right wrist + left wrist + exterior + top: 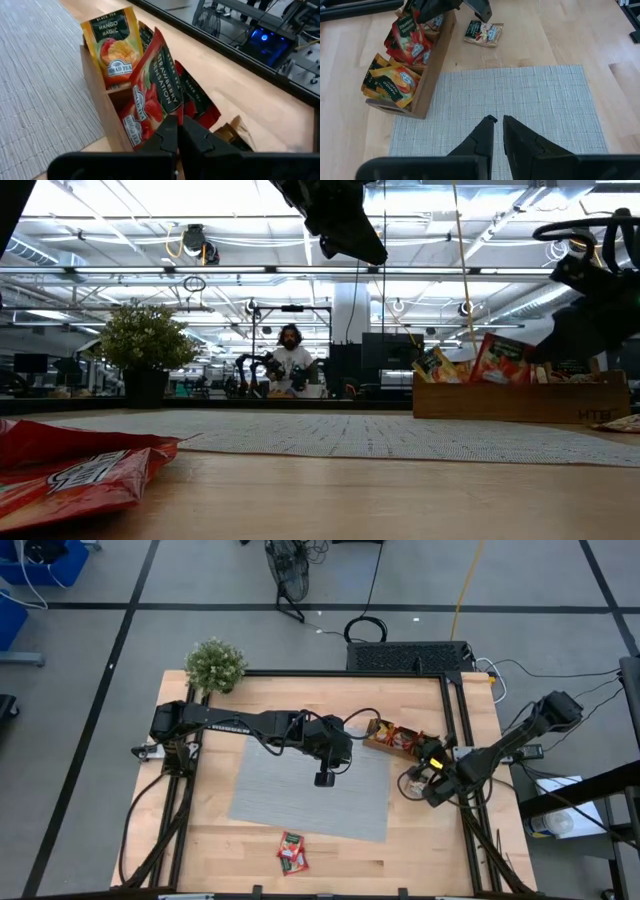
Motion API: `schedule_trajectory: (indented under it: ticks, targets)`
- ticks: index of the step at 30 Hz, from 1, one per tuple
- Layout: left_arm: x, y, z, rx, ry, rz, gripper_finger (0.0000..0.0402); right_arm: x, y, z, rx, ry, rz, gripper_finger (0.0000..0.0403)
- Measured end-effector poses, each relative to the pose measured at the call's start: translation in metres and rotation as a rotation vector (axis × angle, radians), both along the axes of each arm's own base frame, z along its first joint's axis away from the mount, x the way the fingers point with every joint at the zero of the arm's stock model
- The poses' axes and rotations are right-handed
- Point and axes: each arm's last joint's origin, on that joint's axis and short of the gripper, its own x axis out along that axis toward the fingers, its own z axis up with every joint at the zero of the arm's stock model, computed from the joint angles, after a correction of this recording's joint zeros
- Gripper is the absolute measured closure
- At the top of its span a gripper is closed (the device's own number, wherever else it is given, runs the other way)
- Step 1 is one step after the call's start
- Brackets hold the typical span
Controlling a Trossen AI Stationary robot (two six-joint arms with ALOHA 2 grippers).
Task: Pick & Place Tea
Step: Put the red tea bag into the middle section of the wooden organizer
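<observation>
A brown wooden tray point(383, 743) stands on the table right of the grey mat point(300, 802) and holds several upright tea sachets, red and orange point(110, 42). My right gripper point(180, 125) is over the tray's right end point(425, 752), shut on a red strawberry sachet point(157, 85). A pale and dark green sachet point(483, 32) lies flat on the wood beside the mat point(413, 783). Red sachets point(293, 852) lie near the table's front edge. My left gripper point(497, 122) hangs slightly open and empty above the mat's middle point(323, 778). My right gripper pinches the red sachet by an upper corner point(176, 111) between its two fingers, coming from above and from the table's right. The sachet stands tilted, its lower part still down in the tray among the other sachets.
A potted plant point(215, 665) stands at the table's far left corner. Black frame rails run along the table's left and right sides. In the low view a person point(290, 360) sits far off in the room behind.
</observation>
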Motion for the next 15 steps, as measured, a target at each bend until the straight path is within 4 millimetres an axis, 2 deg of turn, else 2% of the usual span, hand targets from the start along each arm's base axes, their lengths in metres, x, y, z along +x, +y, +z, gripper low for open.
schedule_trajectory:
  ticks: [10, 15]
  targets:
    - [0.000, 0.000, 0.000, -0.003, 0.000, 0.003, 0.0353, 0.001, 0.001, 0.021, 0.004, 0.079, 0.003, 0.0403]
    - [0.000, 0.000, 0.000, -0.003, 0.000, 0.003, 0.0353, -0.001, 0.001, 0.021, 0.055, 0.138, 0.001, 0.0403]
